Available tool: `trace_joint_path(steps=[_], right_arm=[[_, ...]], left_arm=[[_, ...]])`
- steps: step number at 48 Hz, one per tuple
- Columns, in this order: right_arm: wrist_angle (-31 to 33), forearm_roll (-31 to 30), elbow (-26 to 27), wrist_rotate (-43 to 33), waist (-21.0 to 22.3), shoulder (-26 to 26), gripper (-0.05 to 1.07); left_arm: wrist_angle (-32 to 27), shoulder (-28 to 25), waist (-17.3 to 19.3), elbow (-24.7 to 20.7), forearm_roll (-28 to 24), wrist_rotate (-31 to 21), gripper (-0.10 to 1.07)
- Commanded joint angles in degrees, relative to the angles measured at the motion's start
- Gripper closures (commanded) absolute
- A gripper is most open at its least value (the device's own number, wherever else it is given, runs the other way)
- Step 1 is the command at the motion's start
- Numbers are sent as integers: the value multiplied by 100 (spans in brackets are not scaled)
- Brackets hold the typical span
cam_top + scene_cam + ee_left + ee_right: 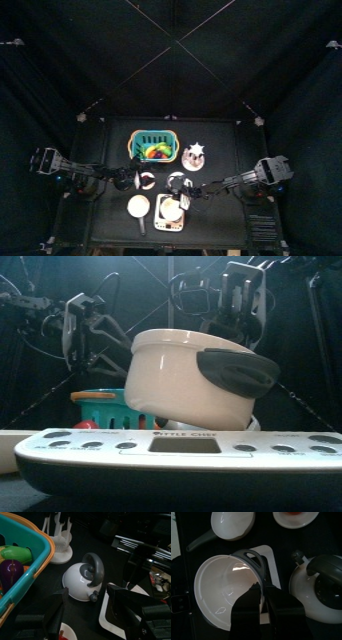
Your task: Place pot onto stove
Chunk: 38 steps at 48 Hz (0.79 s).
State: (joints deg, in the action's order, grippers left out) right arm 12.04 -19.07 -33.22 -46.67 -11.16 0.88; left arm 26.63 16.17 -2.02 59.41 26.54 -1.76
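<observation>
Right gripper (pixel 256 594) clamped on pot (pixel 187 376) rim, pot tilted above stove (pixel 174 451); level it before lowering.

Overhead far; front close, both share pot (pixel 170 209).

White pot tilts above toy stove

The round cream-white pot (pixel 187 376) with dark grey handle leans over the white plastic stove (pixel 171 451), apparently not resting flat on it.
</observation>
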Motion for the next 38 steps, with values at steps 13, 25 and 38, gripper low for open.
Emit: trace_joint_path(steps=[13,25,38], right_arm=[[79,-53,114,9,26,-62,40],[79,-123,158,9,26,-53,31],[97,-413,141,9,-9,-316,31]], left_arm=[[9,44,18,-53,9,18,2],[9,44,18,-62,9,9,2],[9,44,18,-44,9,9,2]])
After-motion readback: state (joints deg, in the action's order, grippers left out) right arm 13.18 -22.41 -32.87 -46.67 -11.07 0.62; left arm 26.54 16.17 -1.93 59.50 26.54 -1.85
